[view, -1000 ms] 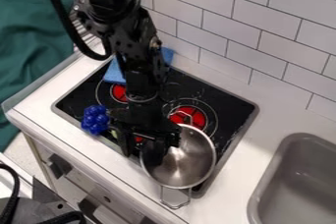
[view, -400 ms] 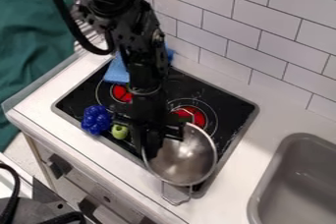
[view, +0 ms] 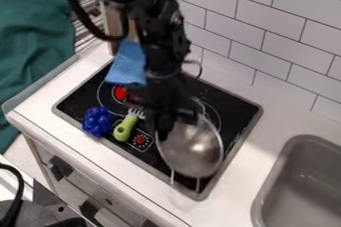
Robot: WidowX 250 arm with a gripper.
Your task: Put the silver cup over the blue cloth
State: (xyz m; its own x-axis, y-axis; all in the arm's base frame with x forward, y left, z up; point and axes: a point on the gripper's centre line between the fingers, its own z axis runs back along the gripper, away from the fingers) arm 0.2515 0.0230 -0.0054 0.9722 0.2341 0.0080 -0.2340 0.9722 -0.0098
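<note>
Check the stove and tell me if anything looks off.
The silver pot looks askew: it tilts at the gripper instead of sitting flat on the stove. Pale marks beside it could be scratches or a spill; I can't tell which.

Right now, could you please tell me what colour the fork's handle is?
Light green, clearest in the camera view.

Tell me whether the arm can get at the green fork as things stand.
Probably not without first letting go: the gripper looks closed on the rim of the silver cup. Otherwise the way seems free: the green fork lies close by, its handle uncovered.
</note>
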